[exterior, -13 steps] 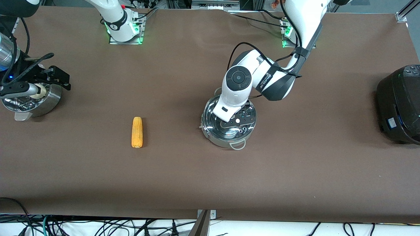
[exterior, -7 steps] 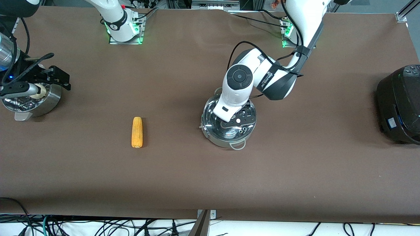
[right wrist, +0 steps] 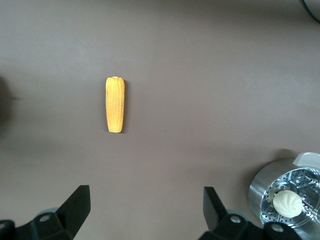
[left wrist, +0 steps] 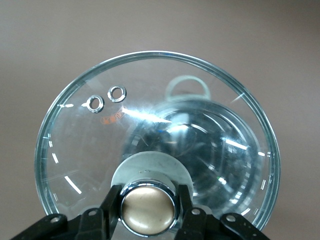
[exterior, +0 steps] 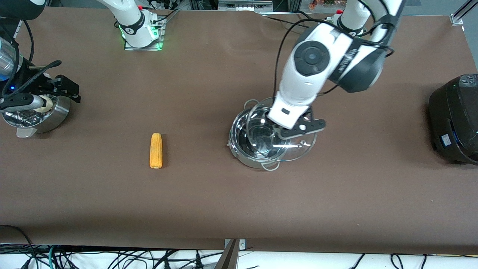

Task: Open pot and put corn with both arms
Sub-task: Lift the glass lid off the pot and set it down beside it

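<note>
Left gripper: its black fingers are clamping the brass-coloured knob of the round glass lid, holding it in the air above the pot's rim and partly out toward the left arm's end of the table.
Why held so: judging by the task, the lid is being carried by its knob so that the pot's mouth is being cleared for the corn.
Pot: the shiny round stainless-steel pot with wire loop handles is sitting near the middle of the brown table; its bare steel inside is showing, partly through the glass.
Right gripper: its black fingers are standing wide apart with nothing between them; it is hanging above the steel steamer pot at the right arm's end, apparently waiting.
Corn: the yellow-orange husk-free cob is lying on the table between the steamer pot and the pot, touching neither and untouched by either gripper.
Surroundings: a white round bun is resting in the steamer's perforated insert; a black cooker is standing at the left arm's end.
In the way: nothing is lying between corn and pot; only the lid, overlapping part of the opening, looks likely to hinder.
</note>
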You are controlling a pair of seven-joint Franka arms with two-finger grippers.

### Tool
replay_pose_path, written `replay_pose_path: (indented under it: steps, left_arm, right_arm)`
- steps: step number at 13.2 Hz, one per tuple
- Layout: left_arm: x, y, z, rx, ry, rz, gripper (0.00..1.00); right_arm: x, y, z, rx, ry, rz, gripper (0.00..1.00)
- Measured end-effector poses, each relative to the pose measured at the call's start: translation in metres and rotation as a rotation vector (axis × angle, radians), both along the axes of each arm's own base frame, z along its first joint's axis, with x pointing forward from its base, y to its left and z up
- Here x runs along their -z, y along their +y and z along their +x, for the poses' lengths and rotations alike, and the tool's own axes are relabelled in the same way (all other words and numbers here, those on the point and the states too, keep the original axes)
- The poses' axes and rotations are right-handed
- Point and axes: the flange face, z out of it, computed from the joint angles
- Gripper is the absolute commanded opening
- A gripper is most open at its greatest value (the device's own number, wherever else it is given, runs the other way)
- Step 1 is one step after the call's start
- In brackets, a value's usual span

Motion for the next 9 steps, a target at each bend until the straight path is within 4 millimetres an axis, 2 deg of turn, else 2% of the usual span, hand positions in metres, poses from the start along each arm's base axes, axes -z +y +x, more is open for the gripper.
replay_pose_path:
  steps: [2, 4, 7, 9]
  left_arm:
    - [-0.001, 0.05, 0.02, 0.09, 0.03, 0.011, 0.12]
    - [0.007, 0.116, 0.04, 0.18, 0.093, 0.02, 0.12]
    - [0.037, 0.224, 0.059, 0.274, 0.18, 0.001, 0.12]
    - [0.062, 0.284, 0.061, 0.305, 0.216, -0.024, 0.12]
  right_arm:
    - [0.0, -0.001, 0.0, 0.001, 0.0, 0.0, 1.0]
    - [0.0, -0.001, 0.0, 0.002, 0.0, 0.0, 1.0]
    - [0.0, -0.002, 0.0, 0.003, 0.001, 0.0, 1.0]
    - [0.0, -0.002, 0.0, 0.004, 0.001, 0.0, 1.0]
